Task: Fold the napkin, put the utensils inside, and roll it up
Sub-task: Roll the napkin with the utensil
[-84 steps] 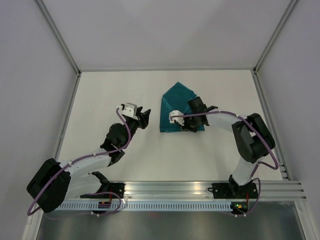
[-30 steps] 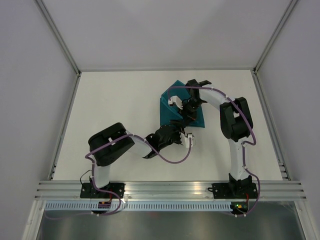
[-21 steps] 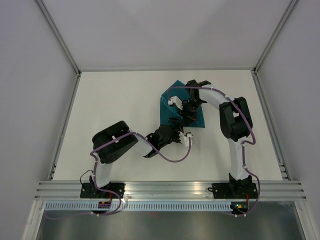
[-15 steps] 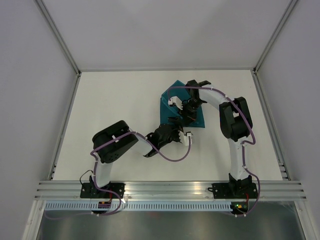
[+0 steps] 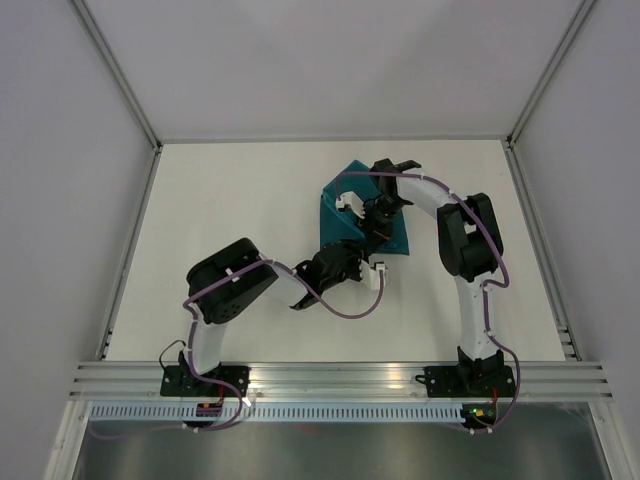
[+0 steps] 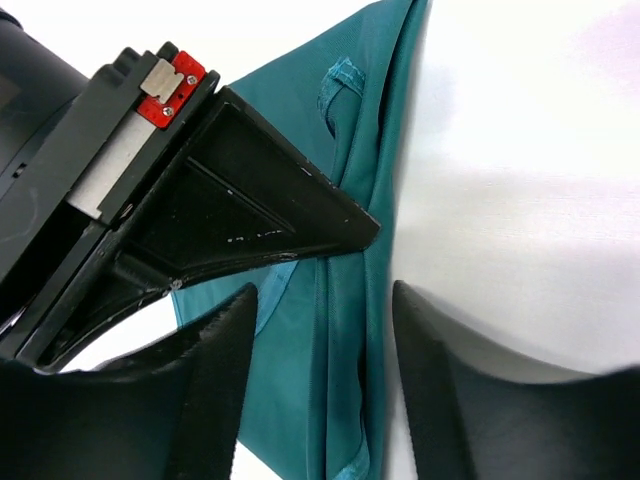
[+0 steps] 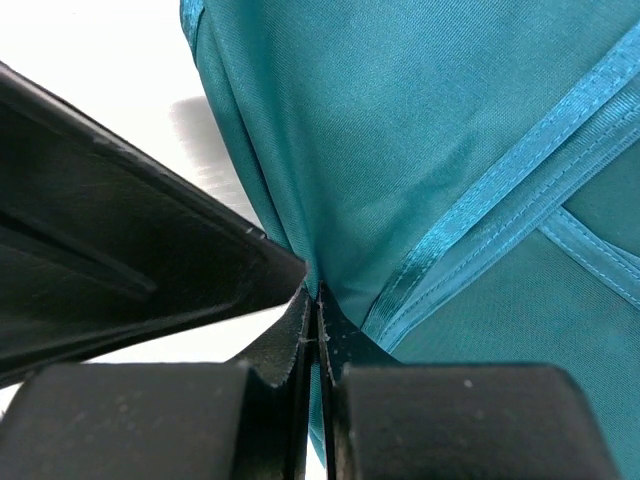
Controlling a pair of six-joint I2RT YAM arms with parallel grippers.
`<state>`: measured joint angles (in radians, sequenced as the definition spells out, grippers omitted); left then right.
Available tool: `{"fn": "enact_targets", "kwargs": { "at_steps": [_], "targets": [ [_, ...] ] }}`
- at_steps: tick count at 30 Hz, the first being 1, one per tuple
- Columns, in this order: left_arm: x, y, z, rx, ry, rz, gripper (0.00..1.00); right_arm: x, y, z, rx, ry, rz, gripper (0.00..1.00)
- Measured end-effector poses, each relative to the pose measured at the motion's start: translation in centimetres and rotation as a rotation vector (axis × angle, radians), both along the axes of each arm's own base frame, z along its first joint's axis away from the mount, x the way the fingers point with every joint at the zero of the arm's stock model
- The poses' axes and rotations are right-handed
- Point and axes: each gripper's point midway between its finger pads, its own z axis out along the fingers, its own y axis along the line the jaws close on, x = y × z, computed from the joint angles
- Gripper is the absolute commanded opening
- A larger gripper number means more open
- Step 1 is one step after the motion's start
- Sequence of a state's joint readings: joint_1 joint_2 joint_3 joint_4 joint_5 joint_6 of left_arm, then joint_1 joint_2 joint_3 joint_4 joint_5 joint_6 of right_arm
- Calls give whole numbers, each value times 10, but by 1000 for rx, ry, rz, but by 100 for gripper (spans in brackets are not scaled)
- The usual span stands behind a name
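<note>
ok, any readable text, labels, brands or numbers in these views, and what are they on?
No readable text in any view.
On the red plate in the left wrist view: two screws, no lettering.
On the napkin: plain teal cloth with a stitched hem, no tag or print showing.
At the right arm's base in the top view: small coloured spots, too small to read.

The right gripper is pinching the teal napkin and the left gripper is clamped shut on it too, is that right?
Not quite. Only the right gripper is shut on the napkin; the left wrist view shows the left gripper open, its fingers either side of the folded edge.
</note>
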<state>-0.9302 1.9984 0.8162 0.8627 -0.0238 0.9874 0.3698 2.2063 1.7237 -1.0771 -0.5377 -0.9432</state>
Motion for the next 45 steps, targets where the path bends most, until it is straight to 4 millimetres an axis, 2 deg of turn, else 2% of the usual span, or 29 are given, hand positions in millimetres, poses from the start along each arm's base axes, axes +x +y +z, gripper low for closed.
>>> {"fn": "enact_targets", "kwargs": {
  "at_steps": [2,3,5,8,15,17,19,20,26,37,38,43,45],
  "targets": [
    [2,0,-3,7,6,1,52,-1,0,-1,-2,5,-1,6],
    [3,0,-4,11,10,2,47,-1,0,-1,-2,5,-2,6],
    [6,0,-4,12,11,6,47,-1,0,-1,-2,6,-3,6],
    [9,1,-6,15,14,11,38,-1,0,-1,-2,6,-4,6],
    [8,3,-12,35,34,8,35,0,0,-1,-2,5,-4,6],
    [7,3,-15,40,46,-2,36,0,0,-1,-2,5,-5,6],
    [6,4,-17,45,57,-6,48,0,0,-1,-2,5,-5,6],
    [5,4,-19,50,65,-8,50,0,0,-1,-2,5,-5,6],
    [8,1,-15,43,68,-13,52,1,0,-2,-3,7,-6,5],
    [8,0,-21,68,92,-17,33,1,1,-4,-5,14,-9,5],
    [8,-1,-22,70,93,-18,27,1,1,-4,-5,14,-10,5],
    [12,-3,-24,88,109,-16,15,3,1,-2,-4,8,-12,6],
    [14,-4,-25,97,117,-15,4,4,1,-2,-4,6,-16,11]
  ]
}}
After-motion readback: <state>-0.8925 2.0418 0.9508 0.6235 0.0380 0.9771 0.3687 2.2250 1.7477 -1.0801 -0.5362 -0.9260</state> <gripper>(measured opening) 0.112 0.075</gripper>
